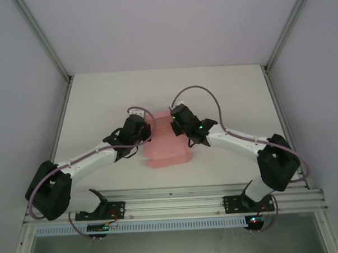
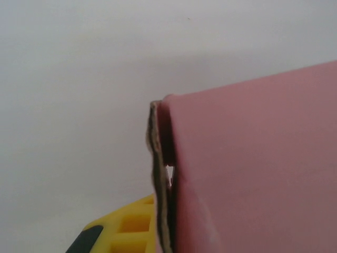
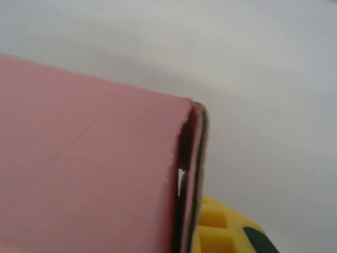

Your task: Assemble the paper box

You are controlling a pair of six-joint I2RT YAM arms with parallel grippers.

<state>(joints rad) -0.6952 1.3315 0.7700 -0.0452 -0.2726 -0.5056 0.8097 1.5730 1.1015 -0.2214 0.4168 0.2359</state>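
Observation:
The pink paper box (image 1: 165,148) lies at the middle of the white table, its near flap flat and its far part raised between the two arms. My left gripper (image 1: 146,127) pinches the box's left wall and my right gripper (image 1: 174,122) its right wall. In the left wrist view the pink box (image 2: 253,168) is on the right. The doubled card edge runs down into my left gripper (image 2: 167,234), beside a yellow finger (image 2: 129,229). The right wrist view mirrors this: pink box (image 3: 89,174), my right gripper (image 3: 188,232), yellow finger (image 3: 221,234). Both are shut on the card.
The white table (image 1: 101,107) is walled on the left, right and back, with slanted metal posts (image 1: 44,39) at the corners. An aluminium rail (image 1: 172,205) carrying the arm bases runs along the near edge. Cables loop above the right arm (image 1: 254,148).

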